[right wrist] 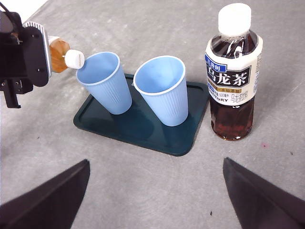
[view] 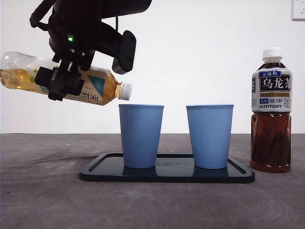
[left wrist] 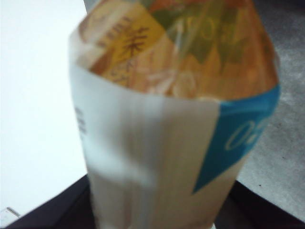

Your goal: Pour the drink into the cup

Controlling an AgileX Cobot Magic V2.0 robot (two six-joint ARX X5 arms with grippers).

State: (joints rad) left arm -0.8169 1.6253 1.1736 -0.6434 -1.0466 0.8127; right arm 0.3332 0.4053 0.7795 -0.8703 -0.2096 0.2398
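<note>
My left gripper (view: 64,78) is shut on a clear bottle of yellowish tea (view: 97,88), held almost level in the air. Its white cap (view: 125,91) is on and points at the rim of the left blue cup (view: 141,136), just above and beside it. In the left wrist view the bottle's label (left wrist: 167,119) fills the picture between the jaws. A second blue cup (view: 209,136) stands to the right on the same dark tray (view: 105,171). My right gripper (right wrist: 156,164) hangs open above the table, short of the tray (right wrist: 143,136), holding nothing.
A capped bottle of dark oolong tea (view: 271,114) stands upright on the grey table right of the tray, also seen as the dark bottle (right wrist: 233,81) beside both cups (right wrist: 162,88). A white wall runs behind.
</note>
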